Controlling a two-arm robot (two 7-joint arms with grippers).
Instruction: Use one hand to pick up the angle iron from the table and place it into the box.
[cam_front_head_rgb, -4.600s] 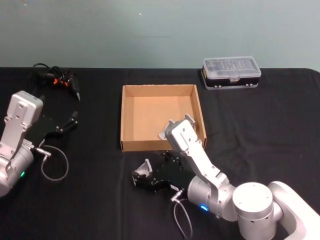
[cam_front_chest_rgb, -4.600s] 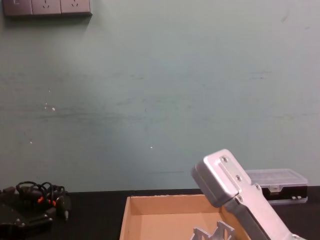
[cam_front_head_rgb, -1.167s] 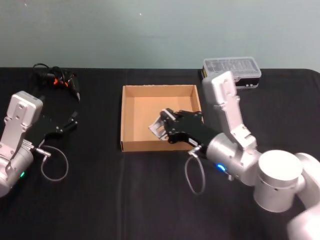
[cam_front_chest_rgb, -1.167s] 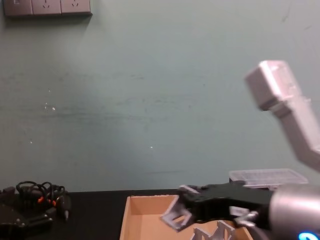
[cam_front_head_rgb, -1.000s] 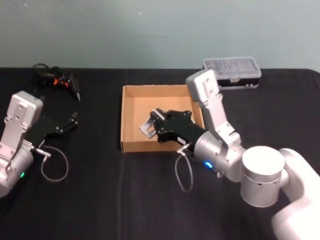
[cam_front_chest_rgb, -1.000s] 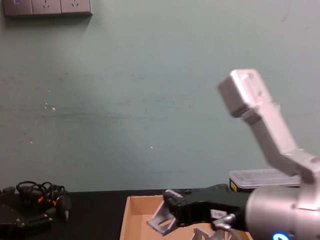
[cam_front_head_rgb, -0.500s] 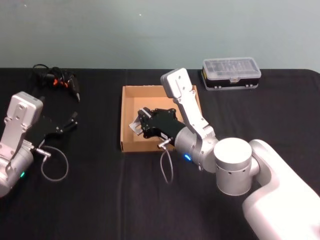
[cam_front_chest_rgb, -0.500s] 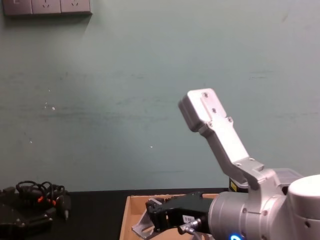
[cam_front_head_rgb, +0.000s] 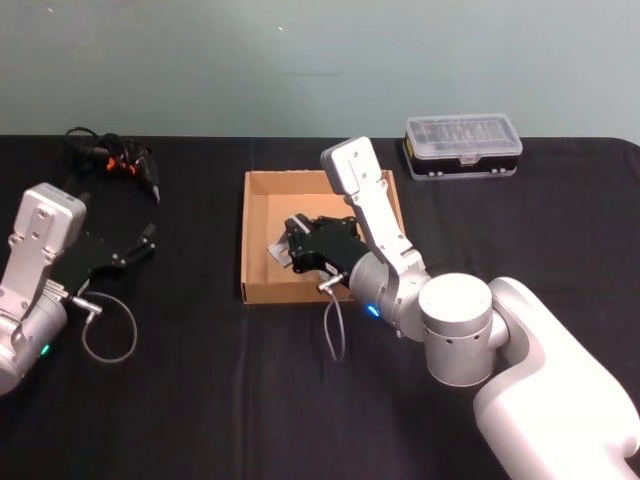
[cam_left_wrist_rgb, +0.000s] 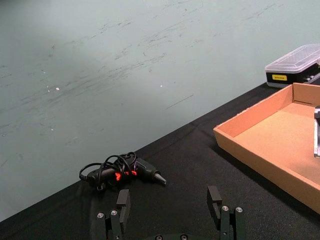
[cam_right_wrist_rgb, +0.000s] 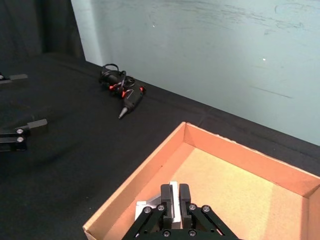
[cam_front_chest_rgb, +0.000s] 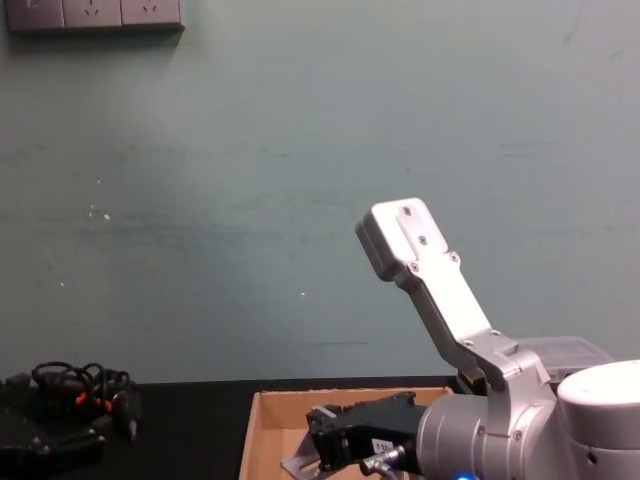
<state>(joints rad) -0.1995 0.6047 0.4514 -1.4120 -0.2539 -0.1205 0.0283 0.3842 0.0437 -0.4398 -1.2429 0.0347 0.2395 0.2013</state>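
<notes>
The tan cardboard box (cam_front_head_rgb: 243, 238) lies mid-table on the black table (cam_front_head_rgb: 200, 400). My right gripper (cam_front_head_rgb: 291, 250) reaches into its left front part, shut on the silver angle iron (cam_front_head_rgb: 275, 249). In the right wrist view the two black fingers (cam_right_wrist_rgb: 166, 196) clamp the iron's pale flange, its other leg (cam_right_wrist_rgb: 143, 205) hanging just inside the box's near corner (cam_right_wrist_rgb: 132, 192). From the chest the same gripper (cam_front_chest_rgb: 332, 442) and iron (cam_front_chest_rgb: 298, 464) sit low in front of the box's far rim. My left gripper (cam_left_wrist_rgb: 170, 209) is parked open at the table's left (cam_front_head_rgb: 140, 243).
A clear-lidded black plastic case (cam_front_head_rgb: 463, 143) stands at the back right. A black tool with a coiled cable (cam_front_head_rgb: 115, 160) lies at the back left. A grey cable loop (cam_front_head_rgb: 105, 335) hangs off the left arm. The right arm's silver casing (cam_front_head_rgb: 365, 205) leans over the box's right wall.
Since the earliest frame the right gripper lifted the angle iron off the table and carried it over the box. In the last half second it sank slightly lower inside. The left arm stayed still.
</notes>
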